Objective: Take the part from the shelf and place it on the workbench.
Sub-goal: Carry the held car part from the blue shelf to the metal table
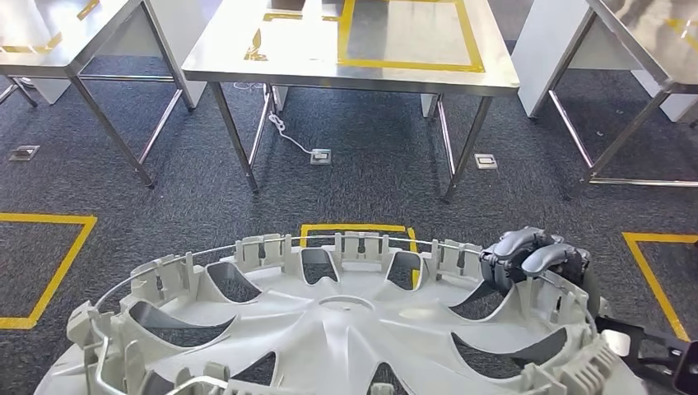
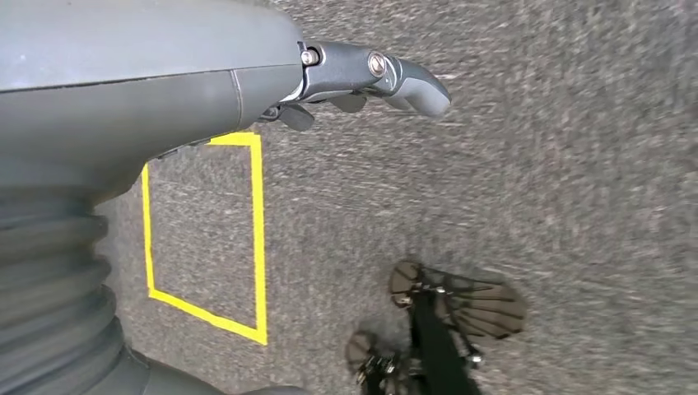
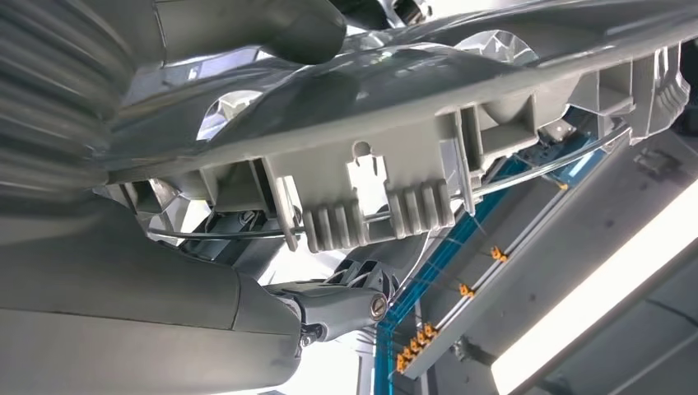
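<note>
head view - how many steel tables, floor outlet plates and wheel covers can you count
steel tables: 3 (left, middle, right)
floor outlet plates: 3 ()
wheel cover: 1, gripped at its rim by the right hand
total: 7

right robot hand (image 1: 535,257) gripping wheel cover (image 1: 346,321), workbench (image 1: 247,49) ahead

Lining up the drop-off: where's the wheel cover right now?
In the head view the wheel cover sits low and close, its right rim gripped by the right robot hand, with the steel workbench ahead across the carpet.
</note>
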### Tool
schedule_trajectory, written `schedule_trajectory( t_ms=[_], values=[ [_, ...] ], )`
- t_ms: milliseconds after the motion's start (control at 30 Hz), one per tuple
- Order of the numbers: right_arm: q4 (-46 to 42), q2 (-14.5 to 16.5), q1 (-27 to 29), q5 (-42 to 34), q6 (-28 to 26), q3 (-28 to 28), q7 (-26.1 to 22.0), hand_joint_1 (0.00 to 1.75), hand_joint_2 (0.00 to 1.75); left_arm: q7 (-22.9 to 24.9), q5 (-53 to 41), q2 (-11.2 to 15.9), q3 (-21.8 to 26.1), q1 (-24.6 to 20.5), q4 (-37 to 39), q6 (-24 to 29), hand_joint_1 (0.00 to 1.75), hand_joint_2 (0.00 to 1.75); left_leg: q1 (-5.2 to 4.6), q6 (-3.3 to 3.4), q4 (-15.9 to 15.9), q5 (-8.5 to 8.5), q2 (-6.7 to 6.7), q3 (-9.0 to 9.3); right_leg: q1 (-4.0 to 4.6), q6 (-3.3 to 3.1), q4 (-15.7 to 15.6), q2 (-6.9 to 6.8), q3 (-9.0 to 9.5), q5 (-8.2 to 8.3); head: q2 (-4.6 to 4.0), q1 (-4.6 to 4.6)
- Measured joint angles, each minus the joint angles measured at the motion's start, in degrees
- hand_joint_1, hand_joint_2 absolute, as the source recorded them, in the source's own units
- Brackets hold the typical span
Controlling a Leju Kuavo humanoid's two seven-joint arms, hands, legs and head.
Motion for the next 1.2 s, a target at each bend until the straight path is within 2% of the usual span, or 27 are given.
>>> schedule_trajectory(
  t_ms=[67,100,133,167,200,233,267,300,367,433,467,500,567,600,633,667,733,800,867,933,967,1000,1067,1100,1133,1167,1200],
  values=[
    [0.0,-0.1,0.2,0.0,0.1,-0.1,0.0,1.75,1.75,0.0,0.0,0.0,0.0,0.0,0.0,0.0,0.00,1.75,0.06,0.00,-0.1,-0.88,-0.01,0.94,-0.50,0.65,5.9,-0.05,-4.95,-2.67,0.00,0.14],
    [0.0,-0.1,0.3,0.1,0.2,-0.1,0.0,1.75,1.75,0.0,0.0,0.0,0.0,0.1,0.0,0.0,0.00,1.75,0.12,-0.11,-0.1,-1.42,-0.02,1.55,-0.71,0.96,6.9,-0.08,-6.58,-3.23,0.00,0.17],
    [0.0,-0.1,0.4,0.2,0.2,-0.1,0.0,1.75,1.75,0.0,0.0,-0.1,0.0,0.1,0.0,0.0,0.00,1.75,0.19,-0.25,-0.1,-2.01,-0.04,2.30,-0.90,1.24,6.1,-0.13,-7.38,-2.55,0.00,0.21],
    [0.0,-0.1,0.4,0.2,0.2,-0.1,0.0,1.75,1.75,0.0,0.1,-0.1,0.0,0.1,0.0,0.0,0.00,1.75,0.29,-0.42,-0.1,-2.64,-0.05,3.17,-1.03,1.40,3.5,-0.18,-7.23,-0.47,0.00,0.25],
    [0.0,-0.2,0.5,0.2,0.3,-0.1,0.0,1.75,1.75,0.0,0.1,-0.2,0.0,0.1,0.0,0.0,0.00,1.75,0.38,-0.63,-0.2,-3.28,-0.05,3.90,-1.12,1.47,-0.3,-0.27,-6.49,2.68,0.00,0.30],
    [0.0,-0.2,0.5,0.1,0.3,-0.1,0.0,1.75,1.75,0.0,0.1,-0.2,0.0,0.1,0.0,0.0,0.00,1.75,0.43,-0.88,-0.1,-3.92,-0.06,4.67,-1.11,1.38,-3.9,-0.44,-5.74,5.71,0.00,0.38],
    [0.0,-0.2,0.5,0.0,0.3,-0.2,0.0,1.75,1.75,0.1,0.1,-0.2,0.0,0.0,0.0,0.0,0.00,1.75,0.43,-1.22,-0.1,-4.49,-0.06,5.15,-0.98,1.09,-6.5,-0.63,-5.16,7.59,0.00,0.47],
    [-0.1,-0.3,0.5,-0.1,0.4,-0.2,0.0,1.75,1.75,0.1,0.2,-0.3,0.0,0.0,0.0,0.0,0.00,1.75,0.40,-1.63,-0.2,-4.96,-0.04,5.51,-0.82,0.68,-8.0,-0.75,-4.84,8.66,0.00,0.54],
    [-0.1,-0.3,0.6,-0.4,0.4,-0.4,0.1,1.75,1.75,0.2,0.3,-0.3,0.0,-0.1,0.0,0.0,0.00,1.75,0.32,-2.53,-0.2,-5.14,-0.02,6.37,-0.65,-0.38,-8.6,-0.69,-4.21,8.47,0.00,0.52],
    [-0.3,-0.4,0.6,-0.6,0.5,-0.7,0.0,1.75,1.75,0.2,0.4,-0.4,0.0,-0.1,0.0,0.0,0.00,1.75,0.40,-3.07,1.4,-5.35,0.02,6.66,-0.83,-1.31,-9.0,-0.59,-2.79,8.38,0.00,0.30],
    [-0.4,-0.4,0.6,-0.6,0.5,-0.8,0.0,1.75,1.75,0.2,0.4,-0.4,0.0,-0.2,0.0,0.0,0.00,1.75,0.46,-3.21,3.5,-5.99,0.03,5.71,-0.87,-1.69,-9.1,-0.59,-2.07,8.14,0.00,0.14],
    [-0.4,-0.4,0.6,-0.6,0.5,-0.8,0.0,1.75,1.75,0.2,0.4,-0.4,0.0,-0.2,0.0,0.0,0.00,1.75,0.52,-3.31,6.8,-7.07,0.04,3.85,-0.88,-1.98,-9.2,-0.62,-1.60,7.79,0.00,-0.05],
    [-0.5,-0.4,0.7,-0.6,0.5,-0.8,0.0,1.75,1.75,0.2,0.4,-0.5,0.0,-0.2,0.1,0.1,0.00,1.75,0.52,-3.58,13.6,-10.09,0.04,-1.01,-0.76,-2.27,-9.2,-0.48,-0.92,7.03,0.00,-0.38],
    [-0.5,-0.4,0.9,-0.6,0.5,-0.8,0.0,1.75,1.75,0.2,0.4,-0.5,0.0,-0.1,0.0,0.1,0.00,1.75,0.51,-3.67,15.4,-11.06,0.04,-2.83,-0.71,-2.29,-9.2,-0.37,-0.51,6.61,0.00,-0.48],
    [-0.5,-0.4,1.0,-0.6,0.5,-0.8,0.0,1.75,1.75,0.2,0.4,-0.4,0.0,0.0,0.0,0.2,0.00,1.75,0.51,-3.68,15.3,-10.90,0.04,-3.78,-0.69,-2.24,-9.2,-0.27,0.01,6.18,0.00,-0.55],
    [-0.5,-0.4,1.1,-0.6,0.5,-0.8,0.0,1.75,1.75,0.2,0.4,-0.4,0.0,0.1,0.0,0.2,0.00,1.75,0.51,-3.59,13.3,-9.25,0.04,-3.81,-0.69,-2.13,-9.2,-0.20,0.62,5.73,0.00,-0.62],
    [-0.4,-0.4,1.2,-0.5,0.5,-0.8,0.0,1.75,1.75,0.2,0.4,-0.4,0.0,0.1,0.0,0.2,0.00,1.75,0.48,-3.32,6.1,-3.56,0.06,-2.33,-0.63,-1.73,-9.1,-0.20,1.94,4.73,0.00,-0.77],
    [-0.4,-0.4,1.1,-0.5,0.5,-0.8,0.0,1.75,1.75,0.3,0.4,-0.4,0.0,0.1,0.0,0.2,0.00,1.75,0.33,-2.73,1.7,-1.15,0.16,-1.26,-0.46,-1.06,-9.0,-0.15,2.66,3.76,0.00,-0.85],
    [-0.4,-0.4,1.1,-0.5,0.6,-0.8,0.0,1.75,1.75,0.3,0.4,-0.5,0.0,0.1,0.0,0.3,0.00,1.75,0.32,-1.82,1.2,-1.28,0.15,-0.88,-0.33,-0.24,-8.4,-0.07,2.92,3.50,0.00,-0.81],
    [-0.4,-0.5,1.1,-0.5,0.6,-0.8,0.1,1.75,1.75,0.3,0.4,-0.6,0.0,0.1,0.0,0.3,0.00,1.75,0.49,-1.01,0.9,-0.57,0.01,-0.08,-0.38,0.43,-7.2,-0.12,3.00,3.20,0.00,-0.67],
    [-0.4,-0.6,0.9,-0.5,0.6,-0.8,0.0,1.75,1.75,0.2,0.4,-0.6,0.0,0.0,0.0,0.3,0.00,1.75,0.52,-0.70,0.9,-0.68,-0.02,0.35,-0.44,0.72,-5.9,-0.16,2.38,2.38,0.00,-0.52],
    [-0.4,-0.6,0.9,-0.6,0.6,-0.8,0.0,1.75,1.75,0.2,0.4,-0.6,0.0,0.0,0.0,0.3,0.00,1.75,0.52,-0.45,0.9,-0.82,-0.04,0.53,-0.53,1.01,-3.5,-0.19,0.98,1.04,0.00,-0.38],
    [-0.4,-0.6,0.8,-0.5,0.4,-0.8,0.0,1.75,1.75,0.2,0.4,-0.6,0.0,-0.1,0.0,0.4,0.00,1.75,0.44,-0.15,0.9,-1.21,-0.05,0.69,-0.63,1.43,3.3,-0.20,-3.53,-2.09,0.00,-0.13],
    [-0.3,-0.7,0.9,-0.4,0.2,-0.8,0.0,1.75,1.75,0.2,0.4,-0.6,0.0,0.0,0.0,0.4,0.00,1.75,0.39,-0.11,0.9,-1.43,-0.05,0.79,-0.66,1.52,5.9,-0.20,-5.64,-2.85,0.00,-0.09],
    [-0.2,-0.7,1.0,-0.2,0.0,-0.8,0.0,1.75,1.75,0.2,0.4,-0.6,0.0,0.0,0.0,0.4,0.00,1.75,0.34,-0.12,0.9,-1.67,-0.07,0.99,-0.67,1.51,6.8,-0.20,-6.90,-2.47,0.00,-0.04],
    [-0.1,-0.7,1.0,0.0,-0.4,-0.8,0.1,1.75,1.75,0.2,0.4,-0.6,0.0,0.0,0.0,0.4,0.00,1.75,0.30,-0.16,0.9,-1.95,-0.11,1.31,-0.66,1.38,5.6,-0.20,-7.07,-0.86,0.00,0.01],
    [0.0,-0.8,1.0,0.2,-0.7,-0.8,0.1,1.75,1.75,0.2,0.4,-0.6,0.0,0.0,0.0,0.4,0.00,1.75,0.26,-0.22,0.9,-2.26,-0.15,1.76,-0.61,1.13,2.3,-0.20,-6.12,1.74,0.00,0.07]
  ],
)
